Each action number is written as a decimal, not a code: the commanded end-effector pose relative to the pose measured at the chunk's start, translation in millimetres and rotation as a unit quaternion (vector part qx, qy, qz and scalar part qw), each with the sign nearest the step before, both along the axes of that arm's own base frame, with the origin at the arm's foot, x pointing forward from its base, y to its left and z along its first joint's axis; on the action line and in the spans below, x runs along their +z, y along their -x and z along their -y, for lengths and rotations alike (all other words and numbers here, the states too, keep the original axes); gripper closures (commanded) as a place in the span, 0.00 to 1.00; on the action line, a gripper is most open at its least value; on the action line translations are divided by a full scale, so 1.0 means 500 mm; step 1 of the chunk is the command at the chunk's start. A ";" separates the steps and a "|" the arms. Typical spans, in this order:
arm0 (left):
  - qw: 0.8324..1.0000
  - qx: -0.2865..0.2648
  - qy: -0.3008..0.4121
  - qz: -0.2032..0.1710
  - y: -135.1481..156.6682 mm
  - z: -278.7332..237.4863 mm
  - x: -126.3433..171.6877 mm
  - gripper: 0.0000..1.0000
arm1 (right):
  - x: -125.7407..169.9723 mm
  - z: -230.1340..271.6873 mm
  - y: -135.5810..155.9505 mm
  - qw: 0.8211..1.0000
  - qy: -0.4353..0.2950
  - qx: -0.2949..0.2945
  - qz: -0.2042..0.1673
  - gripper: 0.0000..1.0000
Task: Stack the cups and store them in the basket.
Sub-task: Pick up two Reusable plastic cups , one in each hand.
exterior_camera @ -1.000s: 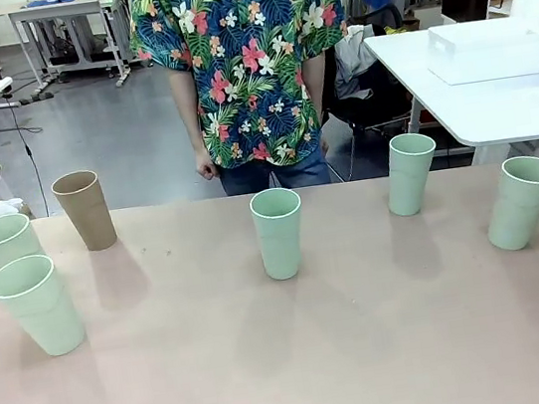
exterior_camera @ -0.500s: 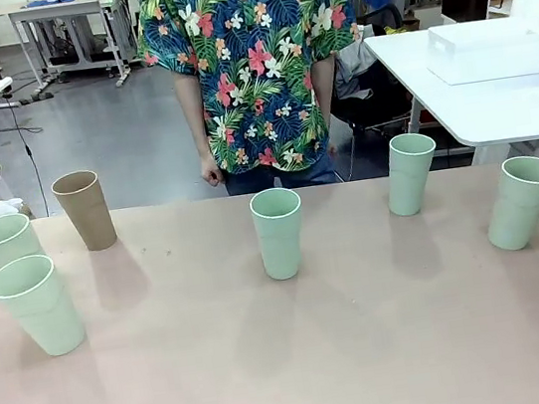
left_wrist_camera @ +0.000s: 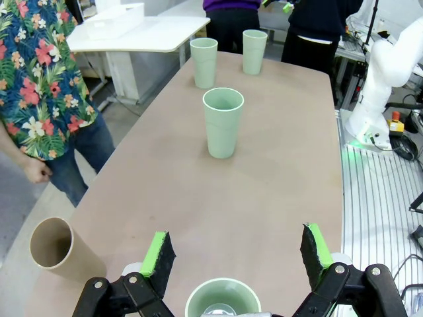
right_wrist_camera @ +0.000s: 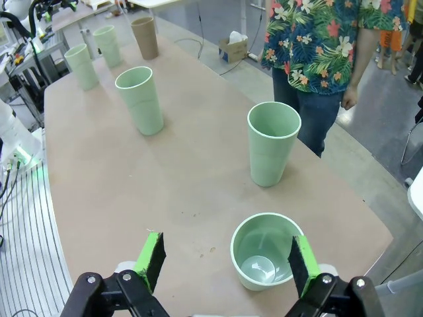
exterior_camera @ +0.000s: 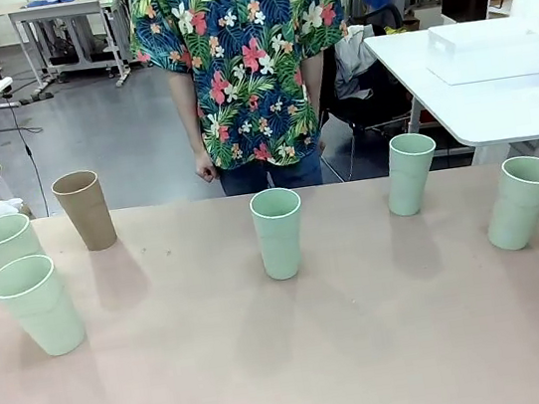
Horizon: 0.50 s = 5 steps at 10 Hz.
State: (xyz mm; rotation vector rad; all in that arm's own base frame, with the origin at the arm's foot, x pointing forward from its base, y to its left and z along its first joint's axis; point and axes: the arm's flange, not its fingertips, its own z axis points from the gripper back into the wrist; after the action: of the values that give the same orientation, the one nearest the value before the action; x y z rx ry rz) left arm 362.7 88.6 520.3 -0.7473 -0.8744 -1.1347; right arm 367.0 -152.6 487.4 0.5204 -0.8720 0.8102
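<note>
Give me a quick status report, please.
Left gripper and right gripper open, empty. Six cups upright, apart, unstacked; basket on the other table. Person at far edge, hands down.

Brightness: bright, even indoor light in all three views.
Source: overhead and from the far side, judging by the shadows.
Shadows: soft, faint patches on the worktop (exterior_camera: 390,346), spreading toward the lower edge from the middle cup (exterior_camera: 280,233) in the front view.
Glare: pale sheen on the grey floor (exterior_camera: 100,135), upper left; the white basket (exterior_camera: 489,50), upper right, is nearly washed out.
Colour cast: green glow on the ribbed grating (right_wrist_camera: 26,162), left edge of the right wrist view.
Focus: worktop crisp, background slightly soft.
Distortion: the worktop's edges bow in both wrist views.
</note>
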 end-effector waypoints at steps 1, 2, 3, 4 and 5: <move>1.000 -0.004 0.006 0.004 -0.001 0.000 0.005 0.00 | 0.000 0.002 -0.006 1.000 -0.005 0.007 0.017 0.00; 1.000 -0.004 0.006 0.004 -0.001 0.000 0.005 0.00 | 0.000 0.002 -0.006 1.000 -0.005 0.007 0.017 0.00; 1.000 0.000 0.000 0.000 0.000 0.000 0.000 0.00 | 0.000 0.000 0.000 1.000 0.000 0.000 0.000 0.00; 1.000 -0.005 0.001 -0.004 -0.022 -0.026 0.002 0.00 | 0.000 0.030 -0.026 1.000 -0.012 0.015 -0.008 0.00; 1.000 -0.005 0.013 -0.007 -0.045 -0.059 0.004 0.00 | -0.004 0.068 -0.046 0.998 -0.038 0.053 -0.013 0.00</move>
State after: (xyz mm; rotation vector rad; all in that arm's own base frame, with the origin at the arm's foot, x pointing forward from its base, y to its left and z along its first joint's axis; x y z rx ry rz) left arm 372.1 99.5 519.4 -0.7511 -0.8663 -1.1173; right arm 373.1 -162.1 485.6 0.5690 -0.8511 0.8198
